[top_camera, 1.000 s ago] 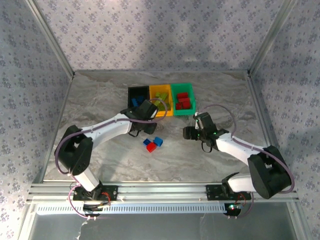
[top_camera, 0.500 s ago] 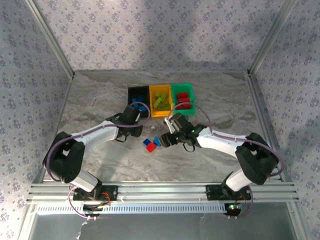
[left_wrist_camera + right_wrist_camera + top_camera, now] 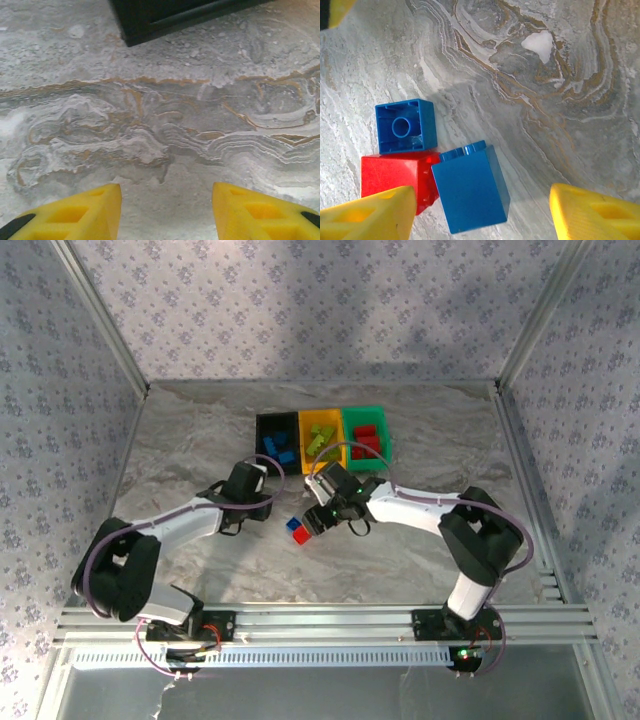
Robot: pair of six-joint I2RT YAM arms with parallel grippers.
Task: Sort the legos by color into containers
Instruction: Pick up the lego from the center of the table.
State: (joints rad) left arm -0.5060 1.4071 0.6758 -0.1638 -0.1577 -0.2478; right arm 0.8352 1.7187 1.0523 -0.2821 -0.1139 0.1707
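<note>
The right gripper [image 3: 480, 212] has swung in, jaws spread astride the tilted blue brick [image 3: 470, 192], and closing might snag the red brick [image 3: 390, 175] touching it; the left gripper [image 3: 167, 200] gapes empty.

Containers [image 3: 366, 410] in a row at the table's [image 3: 180, 440] far middle, legos [image 3: 368, 445] inside. Just nearer, three loose legos [image 3: 406, 126] huddle touching, right tool [image 3: 482, 205] above them, left tool [image 3: 243, 480] off left.
</note>
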